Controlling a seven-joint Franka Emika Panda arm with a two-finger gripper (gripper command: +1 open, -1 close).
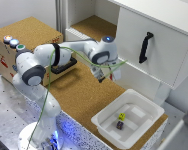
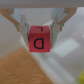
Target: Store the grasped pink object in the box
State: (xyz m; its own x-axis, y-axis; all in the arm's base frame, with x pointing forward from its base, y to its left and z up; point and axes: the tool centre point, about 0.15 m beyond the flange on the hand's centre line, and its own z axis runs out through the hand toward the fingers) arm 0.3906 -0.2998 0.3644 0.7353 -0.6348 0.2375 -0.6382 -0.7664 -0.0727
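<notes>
In the wrist view my gripper (image 2: 40,36) is shut on the pink object (image 2: 40,41), a small pink-red cube with a dark letter on its face, held between the two fingers (image 2: 21,26). In the exterior view the gripper (image 1: 110,75) hangs above the cork tabletop, up and to the exterior view's left of the box (image 1: 105,120). The cube is just a small red patch there. The box is a shallow white tray at the table's near right corner. Its pale surface also shows below the cube in the wrist view (image 2: 62,60).
Inside the box lie a small yellow block (image 1: 122,116) and a small dark purple block (image 1: 119,125). A brown cork-topped box with coloured buttons (image 1: 14,42) stands at the exterior view's left. A white cabinet with a black handle (image 1: 145,47) stands behind the gripper.
</notes>
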